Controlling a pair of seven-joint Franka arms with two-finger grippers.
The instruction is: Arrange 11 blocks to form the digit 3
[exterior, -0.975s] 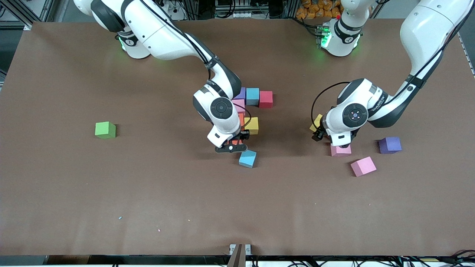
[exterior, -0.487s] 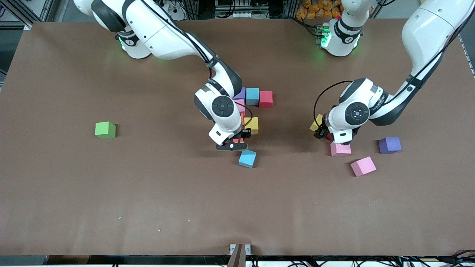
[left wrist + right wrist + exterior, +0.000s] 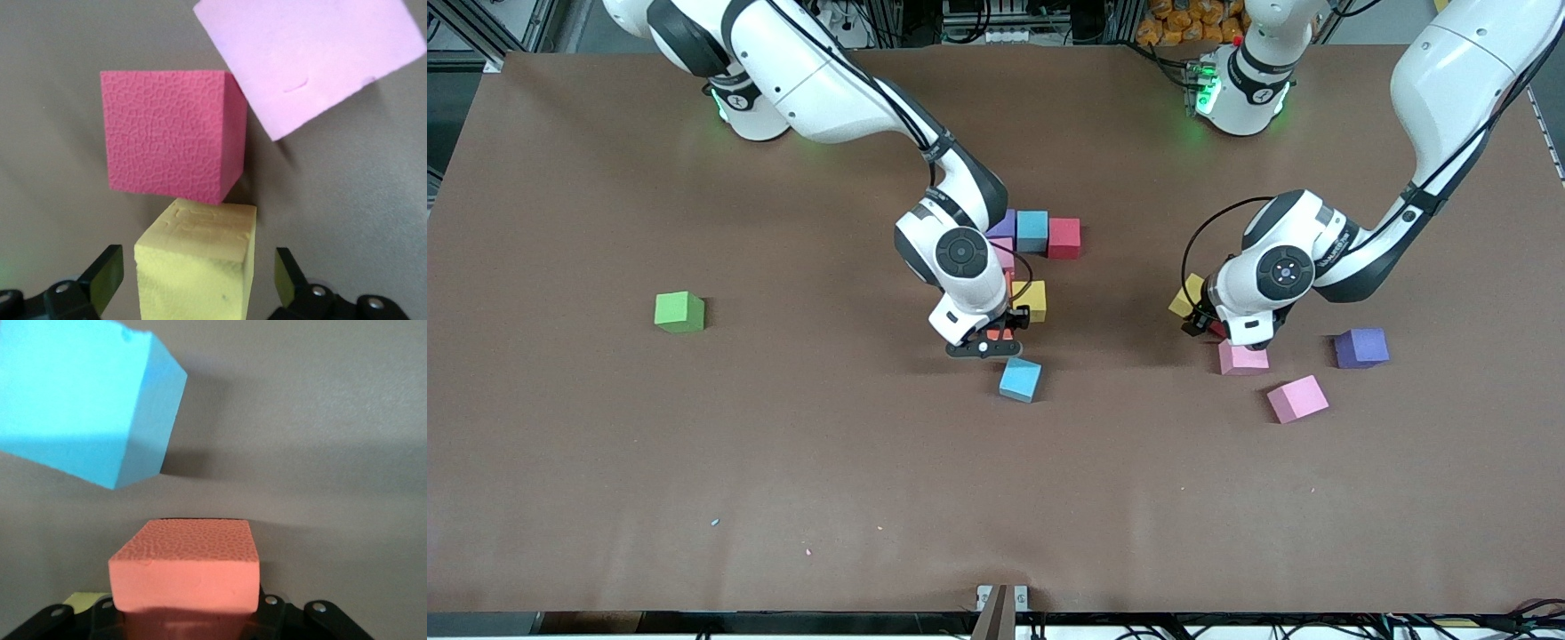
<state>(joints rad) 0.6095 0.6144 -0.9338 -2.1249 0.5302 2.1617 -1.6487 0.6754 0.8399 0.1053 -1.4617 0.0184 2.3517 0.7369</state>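
The right gripper (image 3: 989, 341) hangs low over the brown table (image 3: 783, 462) near its middle, clamped on a small orange foam cube (image 3: 187, 570) whose top pokes out between the fingers. Just nearer the front camera lies a light blue foam cube (image 3: 1020, 380), turned at an angle on the table. On the bases' side of the right gripper sits the cluster: a yellow foam cube (image 3: 1032, 300) closest, then a row of a purple foam cube (image 3: 1006, 222), a second light blue cube (image 3: 1032, 230) and a red foam cube (image 3: 1064, 237), with a pink cube (image 3: 1003, 249) partly hidden by the arm. Toward the left arm's end, the left gripper (image 3: 1199, 322) is coming down above the table with its fingers spread wide on either side of another yellow foam cube (image 3: 197, 263), not pinching it; a dark red cube (image 3: 170, 137) touches that one, and a pink foam cube (image 3: 1243, 357) lies just beside. A second loose pink cube (image 3: 1297, 398) and a darker purple cube (image 3: 1361, 347) sit nearby, and a green cube (image 3: 679, 311) sits alone toward the right arm's end.
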